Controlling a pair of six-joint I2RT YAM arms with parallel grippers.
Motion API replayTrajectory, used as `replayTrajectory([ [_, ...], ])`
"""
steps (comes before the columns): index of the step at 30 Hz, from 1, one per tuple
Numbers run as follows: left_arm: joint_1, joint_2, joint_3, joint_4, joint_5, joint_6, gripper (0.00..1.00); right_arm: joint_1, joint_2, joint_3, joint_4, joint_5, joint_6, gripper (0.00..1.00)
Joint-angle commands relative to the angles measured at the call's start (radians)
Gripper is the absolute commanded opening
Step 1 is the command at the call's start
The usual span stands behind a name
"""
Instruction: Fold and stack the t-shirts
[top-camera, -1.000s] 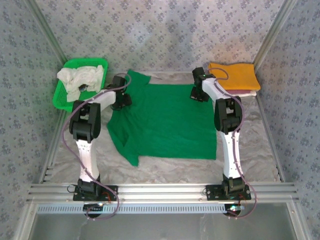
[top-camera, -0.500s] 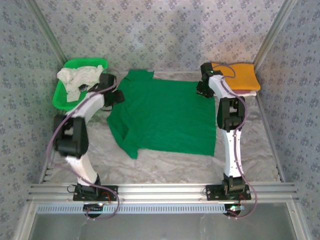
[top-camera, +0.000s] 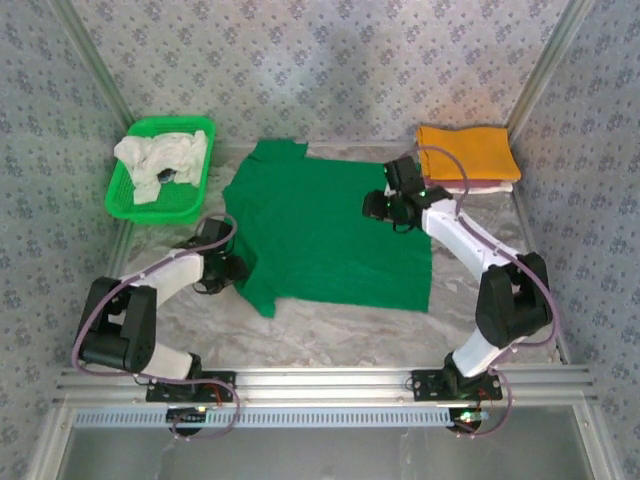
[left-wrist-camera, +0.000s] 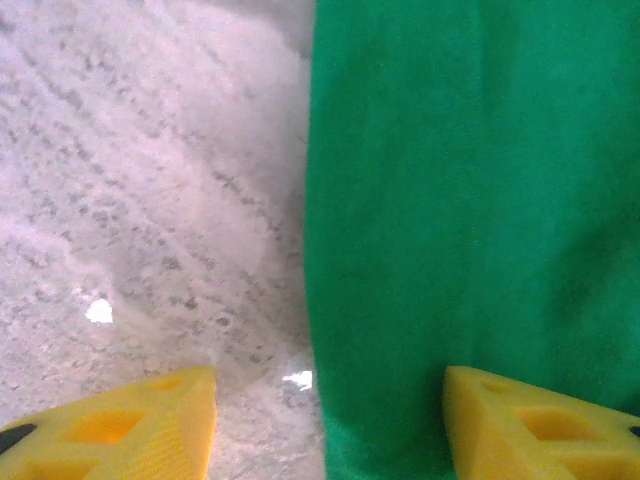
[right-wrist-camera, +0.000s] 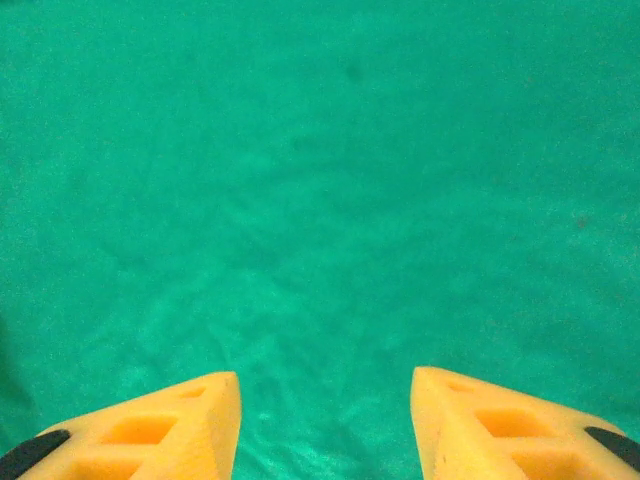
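Marbled white table carries everything.

Bright green t-shirt is the biggest item: it lies flat and unfolded mid-table between the 2 arms. In the left wrist view its straight edge runs top to bottom over the table, with cloth on the right. In the right wrist view the cloth is smooth with faint wrinkles.

Green mesh basket sits in the far-left corner, just beside the shirt's far-left part. It holds crumpled whitish t-shirts.

Orange-yellow t-shirt sits folded in the far-right corner on a pale folded t-shirt, of which just an edge shows.

Left gripper is low at the green shirt's left edge, near its near-left corner. Left wrist view: the 2 yellow fingers are spread. 1 is over bare table, 1 is over cloth, and the shirt's edge runs between them. It pinches nothing.

Right gripper is over the shirt's far-right part, near the orange stack. Right wrist view: fingers are apart above the green cloth, gripping nothing.
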Motion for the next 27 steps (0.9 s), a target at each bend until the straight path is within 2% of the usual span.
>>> replayTrajectory([
  [1,-0.043,0.072,0.001,0.130,0.056,-0.054,0.58,0.013,-0.036,-0.098,0.061,0.021,0.012,0.51],
  [4,-0.072,0.117,-0.014,0.197,0.065,-0.068,0.48,0.021,-0.062,-0.124,0.064,0.047,0.024,0.51],
  [6,-0.084,0.123,-0.007,0.209,0.064,-0.063,0.30,0.020,-0.069,-0.123,0.061,0.058,0.025,0.51],
  [9,-0.107,0.102,0.031,0.178,0.040,-0.042,0.13,0.018,-0.078,-0.123,0.060,0.078,0.022,0.51],
  [14,-0.173,0.086,0.189,0.010,-0.085,-0.002,0.03,0.009,-0.081,-0.124,0.063,0.075,0.022,0.51],
  [16,-0.200,0.126,0.289,-0.050,-0.105,0.020,0.03,0.008,-0.083,-0.124,0.064,0.074,0.023,0.51],
  [20,-0.303,0.303,0.581,-0.201,-0.183,0.085,0.04,0.006,-0.082,-0.129,0.067,0.080,0.022,0.52],
  [24,-0.401,0.500,0.831,-0.235,-0.176,0.121,0.07,-0.011,-0.080,-0.136,0.071,0.072,0.023,0.52],
  [25,-0.418,0.536,0.877,-0.235,-0.162,0.123,0.14,-0.017,-0.081,-0.139,0.074,0.069,0.022,0.52],
  [26,-0.438,0.572,0.923,-0.248,-0.152,0.125,0.28,-0.023,-0.082,-0.143,0.076,0.067,0.023,0.52],
  [27,-0.457,0.594,0.955,-0.258,-0.149,0.125,0.36,-0.030,-0.084,-0.147,0.077,0.062,0.022,0.52],
])
